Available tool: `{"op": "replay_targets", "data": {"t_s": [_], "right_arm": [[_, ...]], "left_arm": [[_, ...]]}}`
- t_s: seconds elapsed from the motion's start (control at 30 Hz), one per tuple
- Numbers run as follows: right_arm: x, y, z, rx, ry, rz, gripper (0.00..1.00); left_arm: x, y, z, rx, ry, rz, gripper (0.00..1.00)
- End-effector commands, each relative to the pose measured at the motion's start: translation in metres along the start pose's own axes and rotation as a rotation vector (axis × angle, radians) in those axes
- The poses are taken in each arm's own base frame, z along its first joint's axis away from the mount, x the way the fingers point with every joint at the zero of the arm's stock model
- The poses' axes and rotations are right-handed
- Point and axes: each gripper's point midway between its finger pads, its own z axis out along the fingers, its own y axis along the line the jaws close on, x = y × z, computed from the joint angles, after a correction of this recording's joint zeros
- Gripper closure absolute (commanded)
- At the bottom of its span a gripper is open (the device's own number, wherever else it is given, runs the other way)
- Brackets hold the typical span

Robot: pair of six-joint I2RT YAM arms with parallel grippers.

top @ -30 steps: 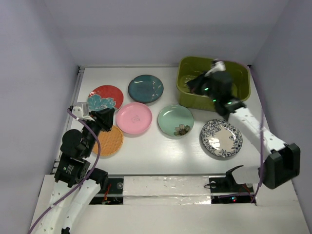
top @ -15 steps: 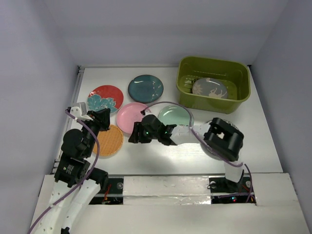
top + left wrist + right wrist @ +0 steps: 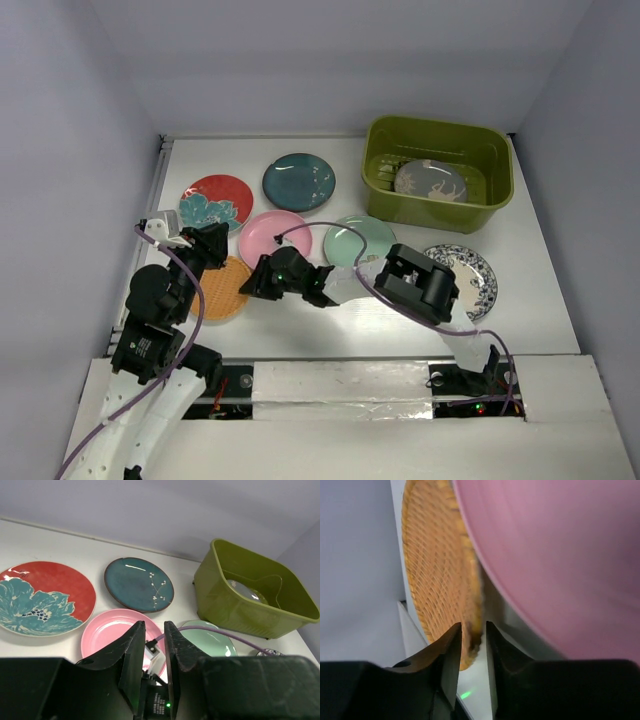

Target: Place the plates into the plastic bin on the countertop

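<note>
The olive-green plastic bin [image 3: 440, 129] stands at the back right of the countertop [image 3: 545, 240], with the grey deer plate [image 3: 428, 182] inside. Red [image 3: 215, 198], dark teal [image 3: 298, 181], pink [image 3: 278, 232], mint [image 3: 350, 240], patterned [image 3: 472, 270] and orange [image 3: 225, 290] plates lie on the counter. My right gripper [image 3: 258, 282] reaches far left. In the right wrist view it [image 3: 473, 627] is closing on the orange plate's [image 3: 435, 570] rim, beside the pink plate [image 3: 560, 555]. My left gripper [image 3: 154, 625] is slightly open and empty, above the orange plate's far edge.
Pale lavender walls close in the counter on three sides. The right arm and its purple cable [image 3: 320, 228] stretch low across the pink and mint plates. The left wrist view shows the bin [image 3: 235, 605], the teal plate [image 3: 138, 584] and the red plate [image 3: 40, 597].
The right arm left the grey plate in the bin, swung down and left across the counter, and its gripper now sits on the orange plate's right rim. The left arm has not moved.
</note>
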Motion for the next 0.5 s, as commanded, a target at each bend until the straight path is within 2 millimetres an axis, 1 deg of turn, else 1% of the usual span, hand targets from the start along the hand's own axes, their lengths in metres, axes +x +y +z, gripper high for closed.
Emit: {"op": "replay_targets", "data": {"t_s": [0.0,0.03,0.07,0.1,0.13,0.17,0.2,0.23,0.27,0.3,0.33,0.37,0.4,0.43,0.47], "right_arm": [[-0.008,0.024,0.013,-0.077,-0.045,0.086,0.71],[-0.008,0.022,0.012,-0.075,-0.050,0.091,0.76],[-0.013,0.032,0.007,-0.082,-0.096,0.087,0.82],[-0.018,0.035,0.002,-0.085,-0.118,0.062,0.94],[-0.015,0.039,-0.004,-0.083,-0.123,0.040,0.99],[-0.019,0.036,-0.009,-0.066,-0.147,0.021,1.00],[-0.028,0.054,-0.023,-0.095,-0.169,-0.015,1.00],[-0.032,0.063,-0.032,-0.114,-0.181,-0.035,1.00],[-0.034,0.060,-0.040,-0.108,-0.196,-0.055,1.00],[-0.046,0.085,-0.061,-0.155,-0.232,-0.084,1.00],[-0.051,0.090,-0.073,-0.158,-0.254,-0.098,1.00],[-0.067,0.105,-0.098,-0.169,-0.320,-0.134,1.00],[-0.074,0.091,-0.097,-0.124,-0.342,-0.160,1.00],[-0.091,0.108,-0.124,-0.140,-0.389,-0.174,1.00],[-0.107,0.108,-0.137,-0.120,-0.436,-0.184,1.00]], "left_arm": [[-0.012,-0.006,-0.001,0.023,-0.037,-0.005,0.80],[-0.012,-0.007,-0.001,0.024,-0.038,-0.004,0.80],[-0.012,-0.006,-0.001,0.022,-0.038,-0.004,0.80],[-0.012,-0.006,-0.001,0.020,-0.037,-0.005,0.80],[-0.012,-0.006,-0.001,0.019,-0.039,-0.005,0.80],[-0.013,-0.005,-0.001,0.016,-0.041,-0.006,0.80],[-0.014,-0.005,-0.002,0.016,-0.045,-0.008,0.80],[-0.015,-0.005,-0.002,0.012,-0.050,-0.008,0.80],[-0.017,0.001,-0.003,-0.019,-0.058,-0.011,0.80],[-0.020,0.005,-0.004,-0.044,-0.067,-0.016,0.80],[-0.021,0.010,-0.005,-0.071,-0.073,-0.022,0.80],[-0.023,0.017,-0.007,-0.115,-0.082,-0.029,0.80],[-0.024,0.020,-0.008,-0.130,-0.089,-0.030,0.80],[-0.025,0.021,-0.008,-0.140,-0.092,-0.034,0.80],[-0.025,0.022,-0.009,-0.144,-0.094,-0.034,0.80]]}}
